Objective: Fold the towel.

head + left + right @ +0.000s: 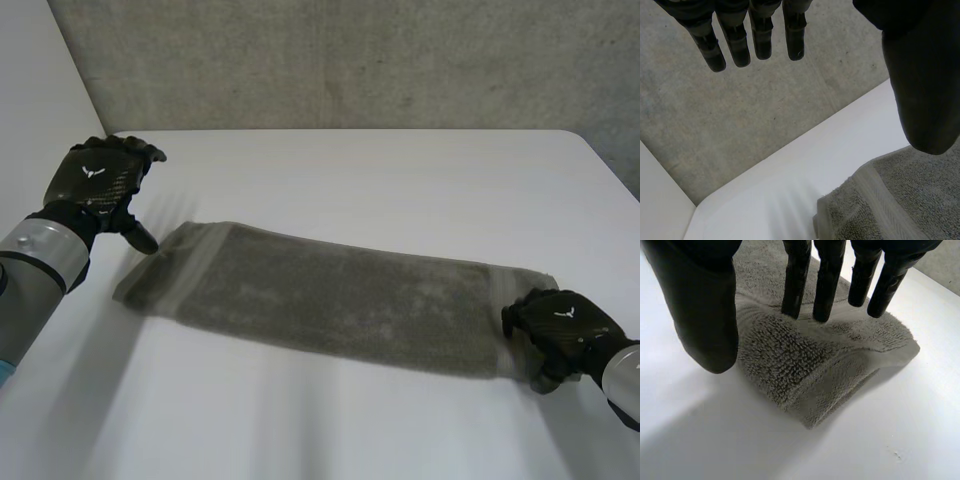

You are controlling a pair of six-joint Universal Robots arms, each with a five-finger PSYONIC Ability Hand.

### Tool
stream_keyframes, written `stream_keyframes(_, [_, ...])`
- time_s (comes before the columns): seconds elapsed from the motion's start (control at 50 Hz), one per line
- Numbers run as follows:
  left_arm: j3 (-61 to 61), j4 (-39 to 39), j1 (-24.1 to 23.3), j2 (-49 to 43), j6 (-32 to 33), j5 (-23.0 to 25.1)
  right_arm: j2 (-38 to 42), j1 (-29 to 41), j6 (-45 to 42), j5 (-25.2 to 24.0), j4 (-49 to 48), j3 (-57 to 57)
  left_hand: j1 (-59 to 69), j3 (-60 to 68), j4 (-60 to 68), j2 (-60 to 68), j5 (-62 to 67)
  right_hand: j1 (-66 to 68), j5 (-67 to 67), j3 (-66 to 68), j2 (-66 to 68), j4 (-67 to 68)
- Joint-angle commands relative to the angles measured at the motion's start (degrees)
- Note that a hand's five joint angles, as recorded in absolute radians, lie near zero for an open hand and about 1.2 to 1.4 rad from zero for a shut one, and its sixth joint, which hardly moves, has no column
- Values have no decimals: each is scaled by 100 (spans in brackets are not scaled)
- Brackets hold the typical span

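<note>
A grey towel point(330, 295) lies on the white table point(380, 180) as a long flat strip running from left to right. My left hand point(95, 180) hovers above and just outside the towel's left end, open, with straight fingers point(755, 35) and its thumb point(925, 90) over the banded corner of the towel point(900, 200). My right hand point(560, 325) is at the towel's right end. Its fingertips point(827, 285) rest on top of the slightly raised end of the towel point(805, 365). The thumb point(705, 305) stands beside the edge, apart from the fingers.
A grey concrete wall point(350, 60) stands behind the table's far edge. A white panel point(40, 90) borders the table's far left corner. Bare tabletop point(300, 420) lies in front of the towel.
</note>
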Motion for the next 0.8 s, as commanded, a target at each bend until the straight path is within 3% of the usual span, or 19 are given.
stream_keyframes(0.02, [6, 8, -4, -48, 29, 2, 299, -8, 8, 113, -363, -20, -403, -296, -336, -384, -296, 2533, 2520, -248, 2501, -437])
stream_keyframes(0.06, [-38, 8, -4, -39, 29, -6, 316, -35, 8, 139, -433, -64, -403, -296, -336, -384, -296, 4253, 4240, -248, 4221, -437])
stream_keyframes(0.36, [-74, 8, 31, -13, 29, -6, 317, -922, -853, 78, -266, -451, -403, -296, -336, -384, -296, 4260, 4246, -248, 4227, -437])
stream_keyframes(0.54, [-161, 0, 66, 31, 29, -7, 308, -1783, -1152, 60, 585, -2029, -403, -296, -336, -384, -296, 4260, 4246, -248, 4227, -437])
stream_keyframes(0.72, [-170, 8, 5, 57, 29, -15, 281, -1432, -783, 104, 1272, -3544, -403, -296, -336, -384, -296, 4260, 4246, -248, 4227, -437])
stream_keyframes(0.8, [-170, 8, -4, 66, 29, -15, 290, -293, -160, 209, 1342, -4368, -403, -296, -336, -384, -296, 4260, 4246, -248, 4227, -437])
